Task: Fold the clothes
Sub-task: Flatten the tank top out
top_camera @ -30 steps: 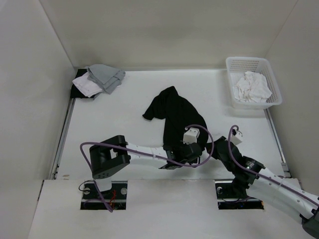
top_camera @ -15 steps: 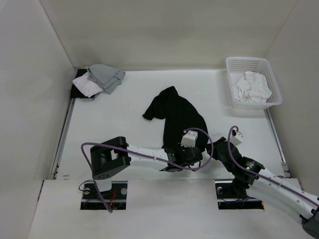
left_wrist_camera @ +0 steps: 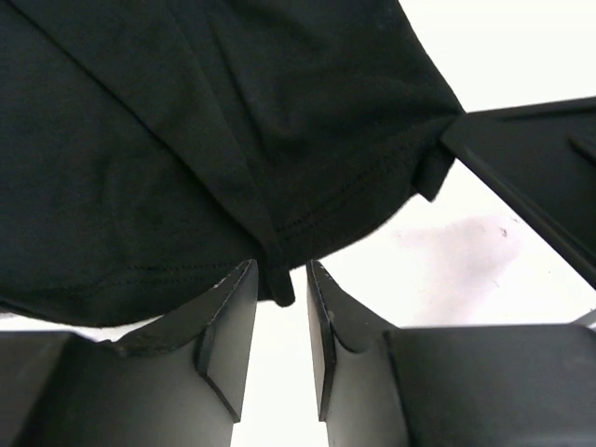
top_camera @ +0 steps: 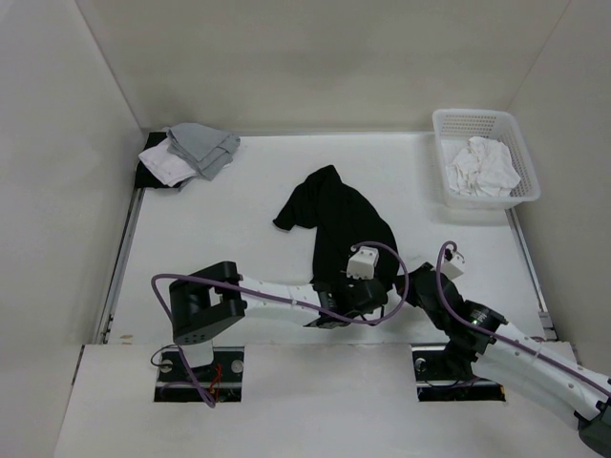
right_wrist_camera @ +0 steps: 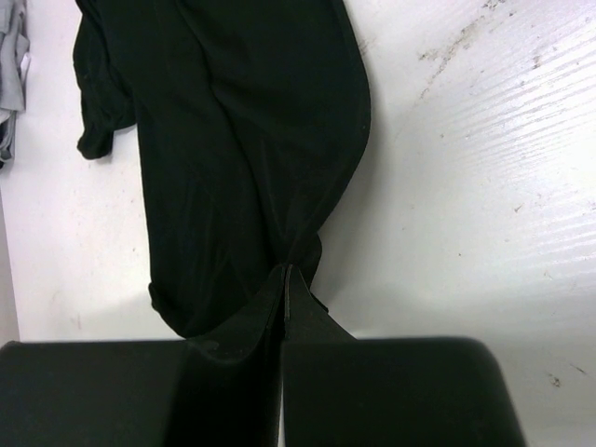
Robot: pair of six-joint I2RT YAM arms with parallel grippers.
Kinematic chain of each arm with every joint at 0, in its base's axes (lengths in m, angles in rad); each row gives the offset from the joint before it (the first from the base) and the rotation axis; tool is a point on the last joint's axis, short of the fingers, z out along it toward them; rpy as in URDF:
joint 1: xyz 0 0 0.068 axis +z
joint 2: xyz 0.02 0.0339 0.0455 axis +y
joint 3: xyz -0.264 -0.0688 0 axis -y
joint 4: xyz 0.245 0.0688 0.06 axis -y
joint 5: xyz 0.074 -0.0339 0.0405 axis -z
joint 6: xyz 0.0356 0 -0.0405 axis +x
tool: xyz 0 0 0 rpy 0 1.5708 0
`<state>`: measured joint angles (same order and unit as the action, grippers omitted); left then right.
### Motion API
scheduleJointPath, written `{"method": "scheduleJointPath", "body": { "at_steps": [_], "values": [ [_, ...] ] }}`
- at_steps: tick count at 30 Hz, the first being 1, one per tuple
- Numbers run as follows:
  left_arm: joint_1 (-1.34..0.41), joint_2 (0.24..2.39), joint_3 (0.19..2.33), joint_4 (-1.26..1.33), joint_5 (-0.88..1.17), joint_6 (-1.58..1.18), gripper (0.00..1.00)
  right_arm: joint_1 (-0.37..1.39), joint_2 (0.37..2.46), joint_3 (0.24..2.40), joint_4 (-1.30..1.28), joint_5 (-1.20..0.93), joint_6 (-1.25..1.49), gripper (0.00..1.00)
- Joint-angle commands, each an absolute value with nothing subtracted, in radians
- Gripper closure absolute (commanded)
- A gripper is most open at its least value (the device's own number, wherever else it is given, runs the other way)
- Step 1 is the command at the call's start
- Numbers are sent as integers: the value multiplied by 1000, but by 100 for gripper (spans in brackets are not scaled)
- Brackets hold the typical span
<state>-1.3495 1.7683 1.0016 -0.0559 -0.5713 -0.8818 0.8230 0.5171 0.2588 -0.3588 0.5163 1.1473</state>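
The clothes (top_camera: 334, 215), a plain black top, lie crumpled in the middle of the white table. Both grippers are at its near edge. In the left wrist view my left gripper (left_wrist_camera: 279, 275) is open, the jaws a narrow gap apart. A small fold of the black hem (left_wrist_camera: 279, 284) hangs between the tips without filling the gap. From above, the left gripper (top_camera: 355, 286) sits just left of the right gripper (top_camera: 401, 284). My right gripper (right_wrist_camera: 285, 272) is shut on a pinched bunch of the clothes (right_wrist_camera: 233, 140), and its dark finger (left_wrist_camera: 531, 177) shows beside the hem.
A white basket (top_camera: 474, 114) holding a white cloth (top_camera: 484, 167) stands at the back right. A pile of grey and white garments (top_camera: 191, 153) lies at the back left corner. Walls close in the table on three sides.
My left wrist has shifted slightly left along the hem. The right arm and the black top have stayed put.
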Motion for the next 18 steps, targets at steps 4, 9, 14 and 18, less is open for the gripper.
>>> {"method": "scheduleJointPath", "body": {
  "at_steps": [4,9,14,18],
  "values": [
    [-1328,1758,1006,-28,-560,-894,75,820,508,258,-337,534,1135,100],
    [-1326,1781,1014,1,-506,-882,71,820,512,258,-333,534,1132,100],
    [-1314,1799,1017,-5,-462,-891,76,820,512,258,-333,534,1131,100],
    [-1315,1796,1015,-20,-466,-899,78,820,517,258,-331,534,1131,100]
  ]
}}
